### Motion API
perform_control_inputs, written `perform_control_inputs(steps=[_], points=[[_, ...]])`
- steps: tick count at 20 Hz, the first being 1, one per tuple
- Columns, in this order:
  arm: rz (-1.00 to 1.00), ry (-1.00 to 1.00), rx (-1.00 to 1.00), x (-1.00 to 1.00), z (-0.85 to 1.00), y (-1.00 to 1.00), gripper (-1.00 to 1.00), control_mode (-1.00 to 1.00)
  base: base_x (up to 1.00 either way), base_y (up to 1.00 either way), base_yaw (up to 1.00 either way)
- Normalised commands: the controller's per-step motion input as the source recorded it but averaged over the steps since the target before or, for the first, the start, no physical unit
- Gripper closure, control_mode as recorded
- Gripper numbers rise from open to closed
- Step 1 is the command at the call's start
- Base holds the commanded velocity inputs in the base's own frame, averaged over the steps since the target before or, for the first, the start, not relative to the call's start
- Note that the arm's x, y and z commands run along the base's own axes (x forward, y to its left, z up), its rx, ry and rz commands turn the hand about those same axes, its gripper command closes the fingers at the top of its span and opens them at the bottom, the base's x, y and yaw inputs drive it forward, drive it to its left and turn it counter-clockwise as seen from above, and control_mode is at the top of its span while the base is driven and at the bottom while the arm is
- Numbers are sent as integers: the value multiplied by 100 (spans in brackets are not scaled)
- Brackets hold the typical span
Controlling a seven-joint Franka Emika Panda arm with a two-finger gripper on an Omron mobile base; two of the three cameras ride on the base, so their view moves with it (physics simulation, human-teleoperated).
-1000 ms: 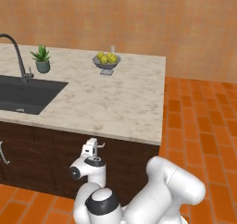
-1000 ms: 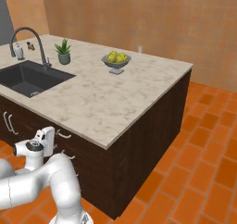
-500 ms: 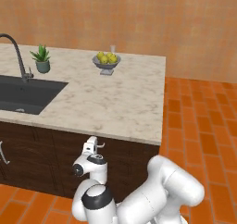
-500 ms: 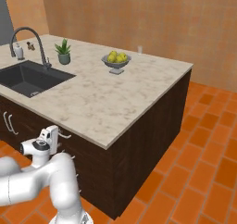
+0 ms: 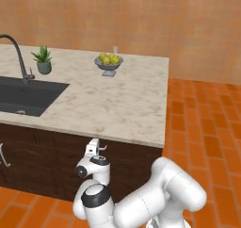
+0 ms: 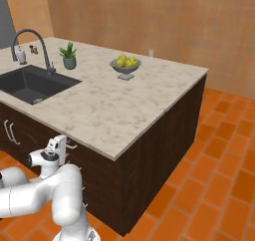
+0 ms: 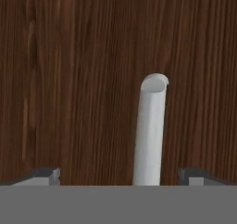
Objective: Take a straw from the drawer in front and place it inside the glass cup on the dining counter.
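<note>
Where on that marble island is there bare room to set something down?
The widest bare stretch of the dining counter runs from the sink to its right edge, in front of the bowl of lemons. The back is busier: potted plant, bowl, glass cup and faucet.

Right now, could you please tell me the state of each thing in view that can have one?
Drawer: shut, handle between the tool's tips.
Tool: open, holding nothing.
Glass cup: upright on the dining counter, no straw in it.
Fruit bowl: upright, holding lemons.
Potted plant: upright beside the sink.
</note>
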Motion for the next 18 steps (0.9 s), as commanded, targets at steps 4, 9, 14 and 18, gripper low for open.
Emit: perform_control_inputs(steps=[4,9,14,18], points=[[0,5,0,40,-36,2,-100,-100,0,0,0],[0,12,0,21,-46,0,100,-100,0,0,0],[0,15,0,5,-71,0,100,-100,0,0,0],[0,24,-4,-7,-100,0,100,-100,0,0,0]])
